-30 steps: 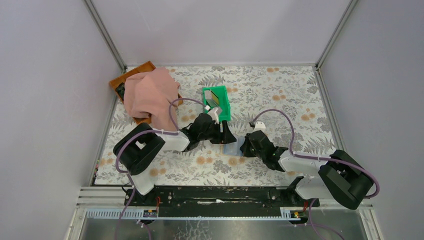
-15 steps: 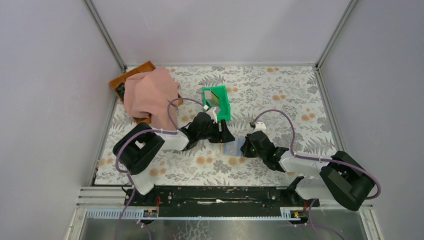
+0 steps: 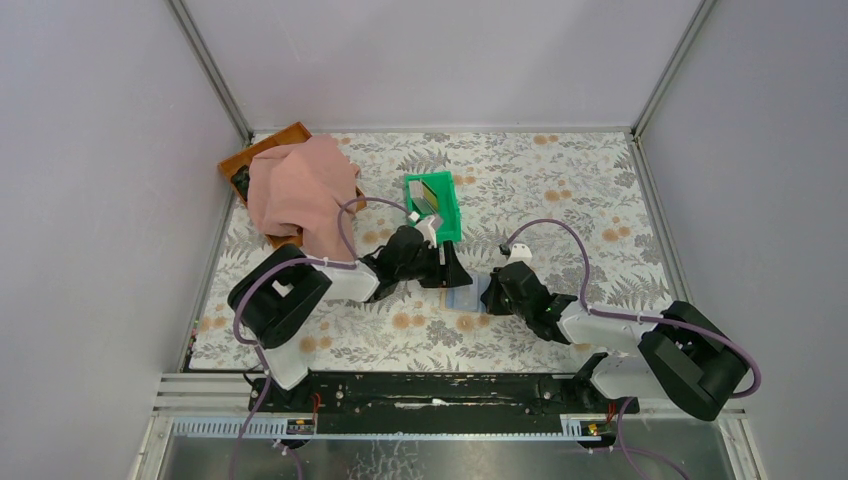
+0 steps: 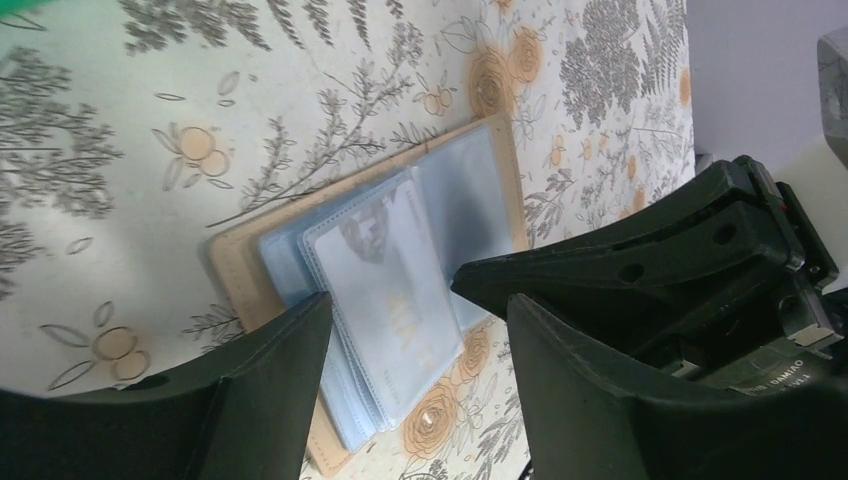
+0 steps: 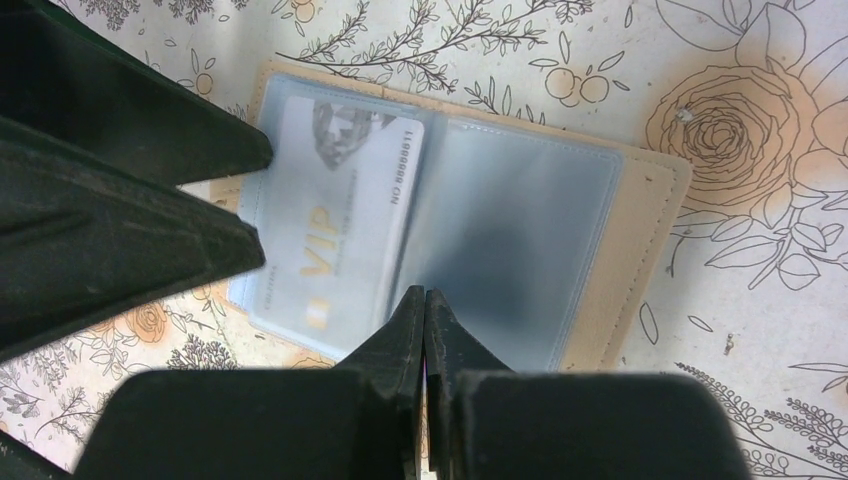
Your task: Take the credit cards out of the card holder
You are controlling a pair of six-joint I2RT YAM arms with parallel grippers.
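The card holder (image 5: 520, 215) lies open on the floral table, tan outside and pale blue inside, between both grippers (image 3: 462, 297). A grey VIP credit card (image 5: 345, 215) sits in its left sleeve (image 4: 390, 290). My left gripper (image 4: 418, 300) is open, its fingers (image 5: 130, 250) straddling the card-side edge of the holder. My right gripper (image 5: 425, 295) is shut, with its tips resting on the holder's middle fold at the near edge and nothing between them. A yellow card (image 3: 437, 187) and a grey card (image 3: 425, 207) lie in the green bin (image 3: 452, 215).
The green bin stands just behind the left gripper (image 3: 452, 272). A pink cloth (image 3: 300, 190) drapes over a brown tray (image 3: 262, 152) at the back left. Grey walls enclose the table on three sides.
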